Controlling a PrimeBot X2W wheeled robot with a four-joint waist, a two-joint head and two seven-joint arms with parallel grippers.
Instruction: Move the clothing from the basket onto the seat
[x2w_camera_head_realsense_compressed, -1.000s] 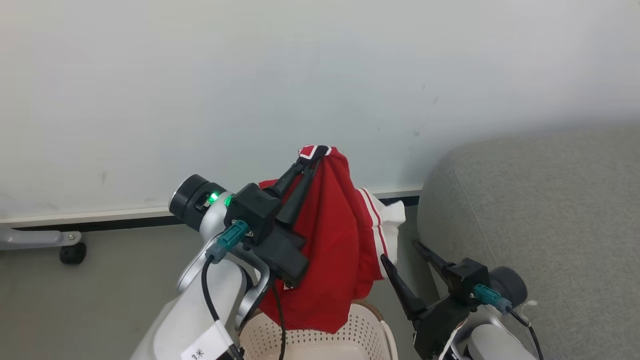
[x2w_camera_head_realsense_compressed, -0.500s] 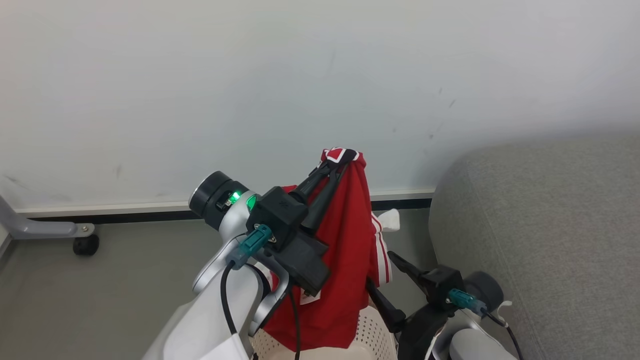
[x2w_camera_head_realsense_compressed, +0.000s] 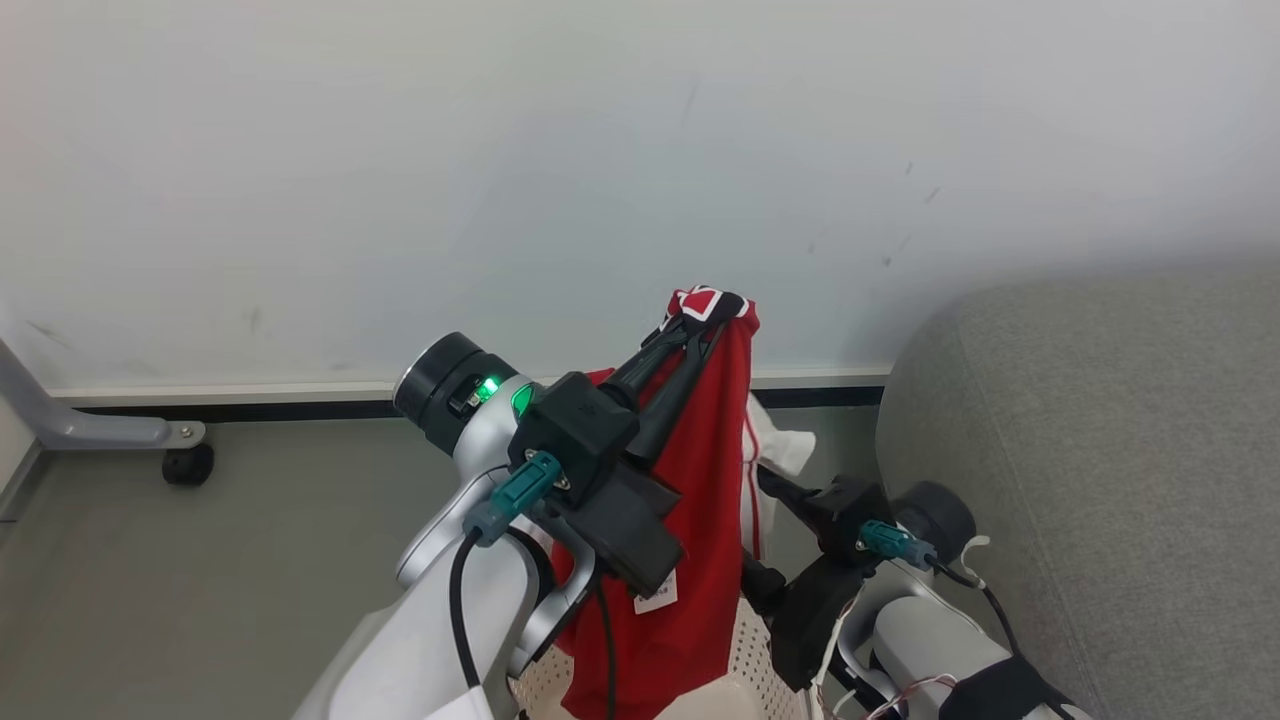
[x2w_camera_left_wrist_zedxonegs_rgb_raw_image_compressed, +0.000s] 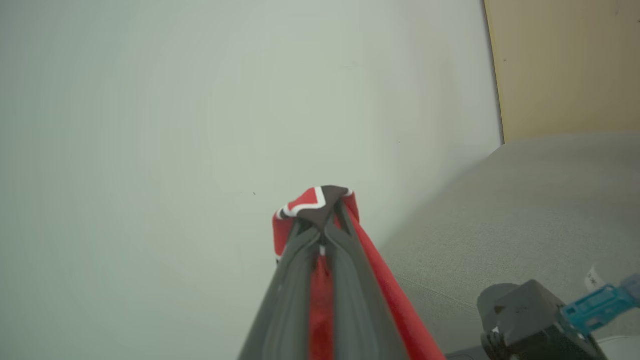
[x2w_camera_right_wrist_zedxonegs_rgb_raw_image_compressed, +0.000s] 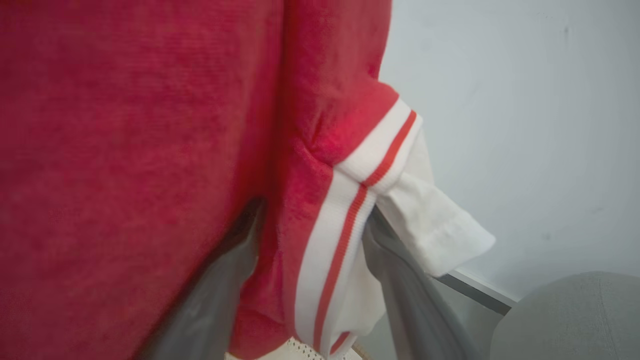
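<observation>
Your left tool (x2w_camera_head_realsense_compressed: 700, 335) clamps a red garment (x2w_camera_head_realsense_compressed: 712, 470) above the basket (x2w_camera_head_realsense_compressed: 745, 640), right tool (x2w_camera_right_wrist_zedxonegs_rgb_raw_image_compressed: 315, 215) spread; seat (x2w_camera_head_realsense_compressed: 1100, 450) not yet reached.

Red garment (x2w_camera_head_realsense_compressed: 705, 470) hangs lifted in the air, bunched to a peak at the top where a dark white-edged patch shows. It has white striped trim and white lining on its right side and a small white label low on the front. Its lower edge overlaps the cream perforated basket (x2w_camera_head_realsense_compressed: 748, 645) at the bottom of the head view; touching or above, can't tell. Light-grey fabric seat (x2w_camera_head_realsense_compressed: 1100, 450) with a rounded edge lies to the right, near the garment but apart from it.
</observation>
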